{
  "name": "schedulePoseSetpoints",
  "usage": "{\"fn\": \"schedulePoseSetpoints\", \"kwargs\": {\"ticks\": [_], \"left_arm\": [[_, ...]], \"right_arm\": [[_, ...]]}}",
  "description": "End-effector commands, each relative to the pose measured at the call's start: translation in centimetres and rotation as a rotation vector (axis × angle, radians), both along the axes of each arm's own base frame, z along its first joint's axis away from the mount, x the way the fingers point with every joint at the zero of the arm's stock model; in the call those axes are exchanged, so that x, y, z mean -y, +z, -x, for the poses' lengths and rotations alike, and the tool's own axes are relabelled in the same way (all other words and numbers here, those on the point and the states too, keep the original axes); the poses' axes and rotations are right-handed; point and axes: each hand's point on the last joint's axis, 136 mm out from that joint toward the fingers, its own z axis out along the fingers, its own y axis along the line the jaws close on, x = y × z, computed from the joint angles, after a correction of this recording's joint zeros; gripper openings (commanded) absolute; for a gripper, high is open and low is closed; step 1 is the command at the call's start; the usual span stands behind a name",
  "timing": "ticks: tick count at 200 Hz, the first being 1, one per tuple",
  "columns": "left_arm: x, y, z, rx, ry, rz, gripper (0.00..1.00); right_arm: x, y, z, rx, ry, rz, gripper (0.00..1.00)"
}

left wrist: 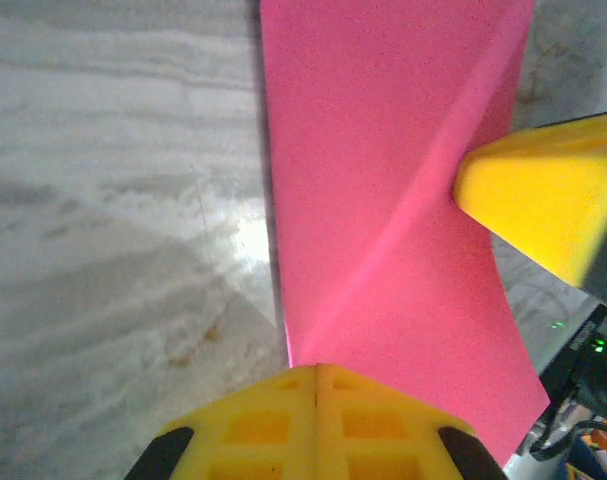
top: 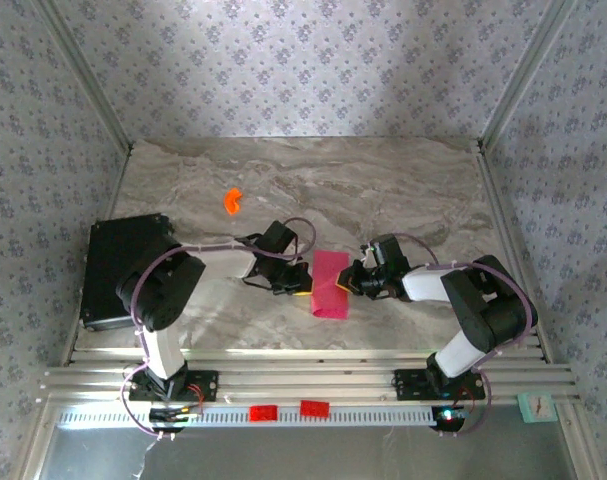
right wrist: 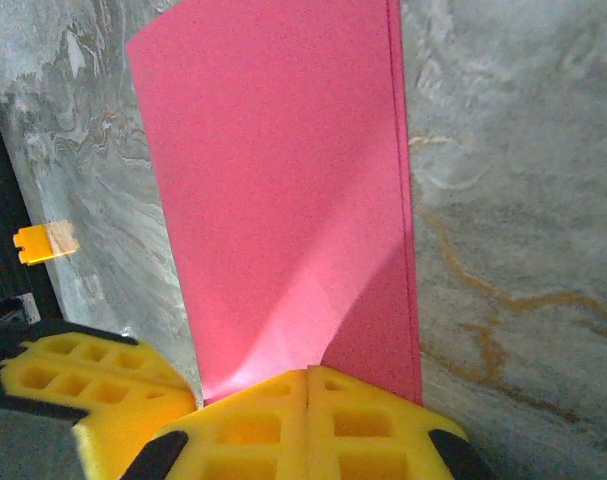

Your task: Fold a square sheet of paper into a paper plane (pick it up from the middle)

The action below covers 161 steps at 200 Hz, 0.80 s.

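The square sheet of paper [top: 330, 285] lies mid-surface between the two arms, doubled over into a tall rectangle. In the right wrist view the paper [right wrist: 283, 180] shows two layered edges running together down one side. In the left wrist view the paper [left wrist: 383, 150] carries a soft diagonal bend. The left fingers [top: 302, 288] are pressed fully together on its left edge, and close up the left fingers [left wrist: 368, 425] press on the pink paper from above, with nothing pinched in their seam. The right fingers [top: 354, 283] pinch the opposite edge, as the right fingers [right wrist: 368, 425] show close up. Whether the paper rests on the surface [top: 403, 190] or hangs just above it, I cannot tell.

With the fingers pressing on both edges, the likeliest trouble is tension. If the arms drift apart, thin paper could tear or slip from under one hand. If they close in, it could buckle and take a stray crease, and the diagonal bend suggests some twist is already present. The two layers could also slide, leaving an off-square fold and a lopsided plane. The yellow tips sit near each other and could collide.

No writing is readable on the paper or the fingers. Two red tags [top: 288, 410] on the front rail and a pale tag [top: 536, 405] are too small to read. The orange plastic piece [top: 232, 200] and the black box [top: 123, 265] show no label.
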Motion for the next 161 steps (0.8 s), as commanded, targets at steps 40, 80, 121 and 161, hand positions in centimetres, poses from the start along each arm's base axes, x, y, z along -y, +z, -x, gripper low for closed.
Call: {"fn": "schedulePoseSetpoints", "kwargs": {"ticks": [40,80,121,161], "left_arm": [[2.8,0.8,0.9,-0.037,-0.03,0.086,0.04],[0.5,-3.2,2.2,-0.092,-0.031,-0.04,0.04],[-2.1,-4.2,4.3,-0.103,-0.044,-0.088,0.05],[-3.5,-3.1,5.8,-0.074,-0.074,-0.087,0.05]], "right_arm": [[4.4,-5.9,5.4,-0.236,-0.054,0.237,0.0],[4.6,-6.1,5.8,-0.239,-0.053,0.254,0.0],[5.0,-6.3,6.3,-0.243,-0.058,0.261,0.0],[5.1,-6.4,6.3,-0.245,-0.061,0.261,0.0]]}}
